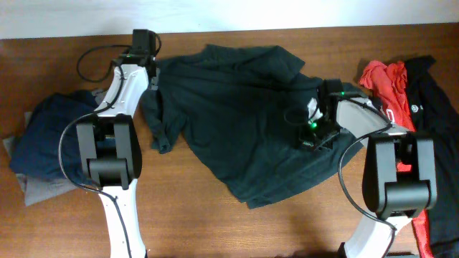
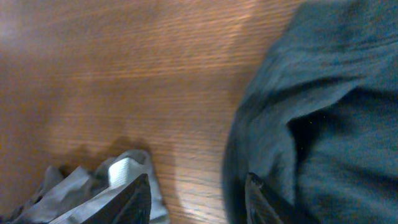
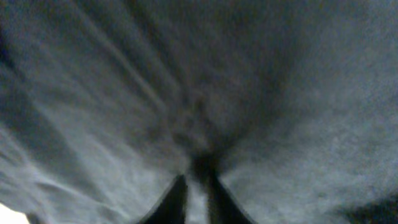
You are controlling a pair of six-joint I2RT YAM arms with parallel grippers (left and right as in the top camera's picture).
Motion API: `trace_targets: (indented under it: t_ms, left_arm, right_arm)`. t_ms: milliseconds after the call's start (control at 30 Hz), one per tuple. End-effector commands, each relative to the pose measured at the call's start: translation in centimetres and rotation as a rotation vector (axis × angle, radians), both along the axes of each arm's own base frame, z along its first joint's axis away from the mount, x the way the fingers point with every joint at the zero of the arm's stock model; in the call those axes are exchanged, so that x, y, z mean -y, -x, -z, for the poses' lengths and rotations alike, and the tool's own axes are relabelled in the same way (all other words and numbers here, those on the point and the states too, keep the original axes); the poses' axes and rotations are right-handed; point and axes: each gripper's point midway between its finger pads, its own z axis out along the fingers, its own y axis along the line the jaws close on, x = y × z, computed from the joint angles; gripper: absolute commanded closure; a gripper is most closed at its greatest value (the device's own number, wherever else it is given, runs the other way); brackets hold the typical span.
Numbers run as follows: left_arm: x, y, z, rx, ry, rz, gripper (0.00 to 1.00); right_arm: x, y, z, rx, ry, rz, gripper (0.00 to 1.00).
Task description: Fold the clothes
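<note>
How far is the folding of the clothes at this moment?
Seemingly done: the navy blue piece lies compact at the left edge. In hand: the right gripper pinches the dark green shirt, crumpled mid-table; the left gripper is open beside it. Left: the red shirt and black garment, heaped at the right.

**Robot test bench, lab-type setting**

Surface: one wood-grain table point(image 1: 287, 229) against a plain pale wall point(image 1: 287, 14).
Fixtures: left arm point(image 1: 115, 143) and right arm point(image 1: 398, 172), white and black, standing at the near edge; a loose black cable point(image 1: 90, 61).
Work material laid out: dark green shirt point(image 1: 237, 107), navy blue piece point(image 1: 43, 136), red shirt point(image 1: 384, 82).
</note>
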Motion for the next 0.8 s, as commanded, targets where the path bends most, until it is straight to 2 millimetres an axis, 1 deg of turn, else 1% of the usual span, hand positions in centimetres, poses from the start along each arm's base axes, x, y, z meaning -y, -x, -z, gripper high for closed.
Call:
trace_targets:
  t_ms: [0, 100, 167, 233, 333, 367, 400, 433, 467, 533, 600, 667, 767]
  left_arm:
    - [-0.4, 0.5, 0.5, -0.021, -0.013, -0.018, 0.49]
    - [-0.9, 1.0, 0.7, -0.046, -0.013, -0.025, 0.50]
    - [-0.8, 1.2, 0.9, -0.055, 0.000, -0.022, 0.50]
    - [-0.2, 1.2, 1.1, -0.059, 0.036, -0.006, 0.50]
    - [1.0, 1.4, 1.6, -0.075, 0.102, 0.023, 0.42]
    - [1.4, 1.5, 1.6, -0.085, 0.124, 0.032, 0.40]
    - [1.8, 1.6, 1.6, -0.093, 0.146, 0.041, 0.36]
    - [2.0, 1.7, 1.6, -0.099, 0.162, 0.047, 0.33]
    - [2.3, 1.8, 1.5, -0.105, 0.177, 0.053, 0.32]
    - [2.8, 2.1, 1.1, -0.115, 0.206, 0.065, 0.32]
    - [3.6, 2.4, 0.3, -0.124, 0.248, 0.082, 0.32]
    - [4.9, 3.1, -0.4, -0.143, 0.319, 0.108, 0.32]
    - [7.7, 4.9, -1.8, -0.190, 0.475, 0.161, 0.31]
  right_arm:
    - [3.8, 1.4, 2.0, -0.058, 0.190, 0.120, 0.92]
    - [7.0, 0.9, 2.3, -0.041, 0.289, 0.192, 0.93]
    - [9.7, -0.3, 2.3, 0.007, 0.339, 0.250, 0.94]
    - [12.1, -1.6, 2.1, 0.060, 0.360, 0.313, 0.94]
    - [15.5, -3.5, 1.2, 0.136, 0.361, 0.407, 0.94]
    - [16.3, -4.1, 0.8, 0.159, 0.349, 0.421, 0.94]
    - [16.9, -4.8, 0.3, 0.190, 0.326, 0.405, 0.94]
    - [17.2, -5.4, -0.2, 0.218, 0.302, 0.377, 0.93]
    - [17.3, -5.8, -0.7, 0.239, 0.280, 0.354, 0.89]
    - [16.8, -6.7, -2.1, 0.278, 0.200, 0.300, 0.77]
    - [16.0, -7.4, -3.8, 0.305, 0.125, 0.269, 0.67]
    - [15.5, -7.9, -5.6, 0.332, 0.080, 0.245, 0.62]
    - [14.6, -8.4, -8.4, 0.363, 0.030, 0.235, 0.59]
